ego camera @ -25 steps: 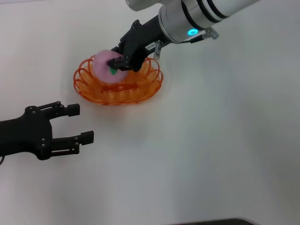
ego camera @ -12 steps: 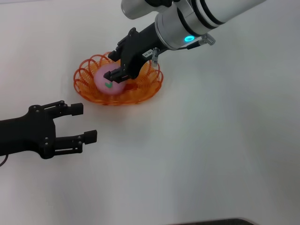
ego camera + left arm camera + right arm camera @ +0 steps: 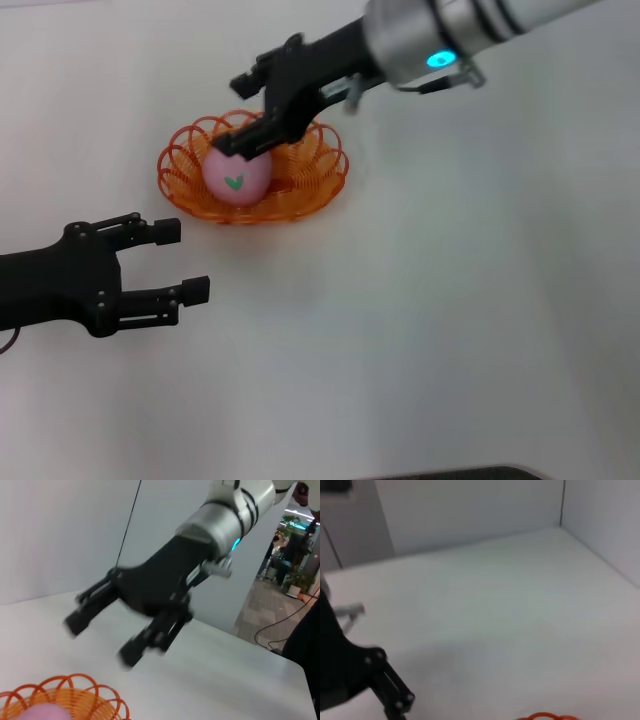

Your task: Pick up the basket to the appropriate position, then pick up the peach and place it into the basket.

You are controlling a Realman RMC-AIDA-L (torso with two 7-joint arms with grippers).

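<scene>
Right gripper (image 3: 243, 113) lifted, fingers spread, peach (image 3: 237, 175) resting in basket (image 3: 310, 185)

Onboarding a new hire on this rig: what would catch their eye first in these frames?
First the pink peach, sitting in the left part of the orange basket near the table's far side. Right above it hangs the right gripper, fingers open and clear of the peach. The left gripper is also open, low over the bare table nearer the robot, short of the basket.
</scene>
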